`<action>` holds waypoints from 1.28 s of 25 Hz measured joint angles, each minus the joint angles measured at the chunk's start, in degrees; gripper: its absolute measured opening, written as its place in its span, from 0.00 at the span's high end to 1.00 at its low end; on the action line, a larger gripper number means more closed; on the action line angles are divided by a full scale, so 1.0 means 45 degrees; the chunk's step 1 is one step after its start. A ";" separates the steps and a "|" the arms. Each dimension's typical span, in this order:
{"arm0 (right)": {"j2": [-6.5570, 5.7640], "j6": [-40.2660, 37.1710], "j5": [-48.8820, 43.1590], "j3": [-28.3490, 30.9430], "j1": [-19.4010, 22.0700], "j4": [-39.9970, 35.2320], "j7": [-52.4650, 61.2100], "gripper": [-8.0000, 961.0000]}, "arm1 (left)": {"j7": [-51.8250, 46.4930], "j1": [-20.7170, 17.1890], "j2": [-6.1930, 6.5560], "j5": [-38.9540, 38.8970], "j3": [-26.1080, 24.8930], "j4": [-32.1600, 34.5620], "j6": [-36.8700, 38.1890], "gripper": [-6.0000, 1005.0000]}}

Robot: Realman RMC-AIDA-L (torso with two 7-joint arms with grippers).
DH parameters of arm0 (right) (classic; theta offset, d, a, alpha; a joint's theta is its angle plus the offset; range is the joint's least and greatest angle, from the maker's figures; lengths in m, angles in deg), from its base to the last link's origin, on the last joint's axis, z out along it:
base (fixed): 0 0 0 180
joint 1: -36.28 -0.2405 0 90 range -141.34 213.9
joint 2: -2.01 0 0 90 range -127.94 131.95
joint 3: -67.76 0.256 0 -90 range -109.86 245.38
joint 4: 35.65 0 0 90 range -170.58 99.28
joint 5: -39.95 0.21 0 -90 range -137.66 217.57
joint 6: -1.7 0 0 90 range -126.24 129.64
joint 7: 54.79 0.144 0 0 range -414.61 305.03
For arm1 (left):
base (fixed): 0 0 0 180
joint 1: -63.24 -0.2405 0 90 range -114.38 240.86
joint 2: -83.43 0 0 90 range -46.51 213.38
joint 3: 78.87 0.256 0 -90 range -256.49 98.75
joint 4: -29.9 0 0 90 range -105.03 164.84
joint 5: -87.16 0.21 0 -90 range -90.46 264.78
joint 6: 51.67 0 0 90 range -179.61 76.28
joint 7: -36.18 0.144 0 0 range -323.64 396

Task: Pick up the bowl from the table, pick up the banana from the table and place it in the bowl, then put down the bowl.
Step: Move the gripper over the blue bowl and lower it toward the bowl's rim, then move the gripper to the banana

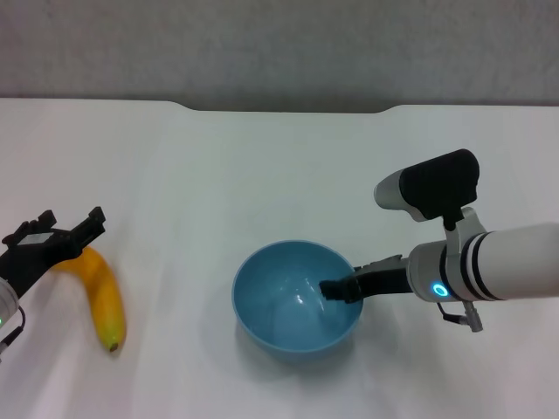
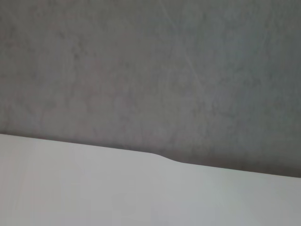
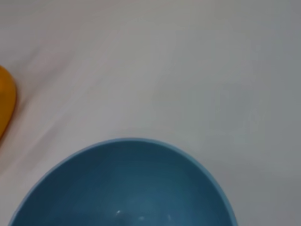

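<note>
White table [image 1: 262,175] runs back to a grey wall [image 1: 279,44]. On it sits the bowl [image 1: 293,301], and the right gripper [image 1: 336,291] is open at its rim. Far to the side lies the banana [image 1: 103,301], with the left gripper [image 1: 54,237] spread wide over its top end.

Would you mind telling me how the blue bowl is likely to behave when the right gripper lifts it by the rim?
The bowl looks glossy, so it may slip between the fingers. The right gripper sits at one side of the rim only, so the bowl will probably tilt away from it when lifted. It appears rigid and should keep its shape.
</note>
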 joint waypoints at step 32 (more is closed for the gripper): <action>-0.0064 -0.0635 0.0873 0.0605 0.0632 -0.0220 -0.1103 0.95 | -0.2072 -0.0170 0.0291 0.0311 0.1156 -0.0730 0.0275 0.11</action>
